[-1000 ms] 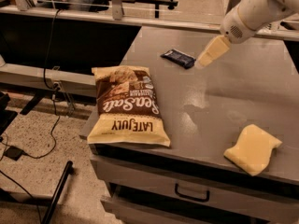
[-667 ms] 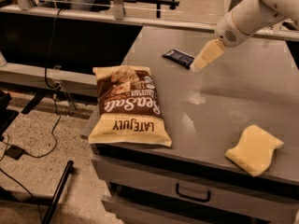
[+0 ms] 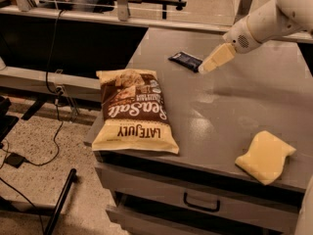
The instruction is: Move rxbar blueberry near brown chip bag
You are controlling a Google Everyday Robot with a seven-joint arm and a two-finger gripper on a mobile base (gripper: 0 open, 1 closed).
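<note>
rxbar blueberry, flat glossy navy, lies just beside cream end effector, grip unclear.

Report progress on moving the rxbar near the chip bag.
Done: nothing; the rxbar blueberry lies farther back, apart from the brown chip bag. In hand: the gripper is right beside the bar. Left: grasp it, set it by the bag.

Robotics lab, grey drawer cabinet, loose cables on speckled floor, metal frames behind, robot gripper over the cabinet's far side
</note>
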